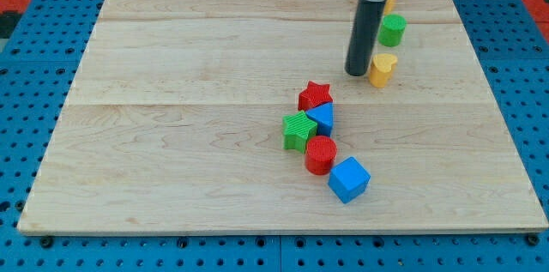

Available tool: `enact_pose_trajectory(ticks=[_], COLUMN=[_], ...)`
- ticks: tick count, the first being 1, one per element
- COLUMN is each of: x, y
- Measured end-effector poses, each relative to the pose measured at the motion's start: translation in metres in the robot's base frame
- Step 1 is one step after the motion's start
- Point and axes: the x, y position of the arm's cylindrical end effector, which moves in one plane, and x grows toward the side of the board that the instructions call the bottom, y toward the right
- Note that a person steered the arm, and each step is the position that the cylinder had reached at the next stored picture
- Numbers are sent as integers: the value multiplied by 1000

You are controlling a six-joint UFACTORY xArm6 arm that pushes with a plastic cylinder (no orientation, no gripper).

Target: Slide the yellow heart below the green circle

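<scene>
The yellow heart (383, 68) lies at the view's upper right, just below the green circle (393, 29). A second yellow block (390, 3) peeks out above the green circle, mostly hidden by the arm. My tip (356, 73) rests on the board close to the yellow heart's left side; I cannot tell whether it touches it.
A cluster sits near the middle of the wooden board (171, 135): a red star (315, 95), a blue block (322, 118), a green star (298, 130), a red cylinder (321, 154) and a blue cube (349, 179). Blue pegboard surrounds the board.
</scene>
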Motion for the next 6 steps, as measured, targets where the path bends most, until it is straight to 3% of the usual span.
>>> enact_pose_trajectory(ticks=[1,2,3,4,5,6], x=[53,42,21,20,-20,-18], y=[20,53,33,-14,-65,-9])
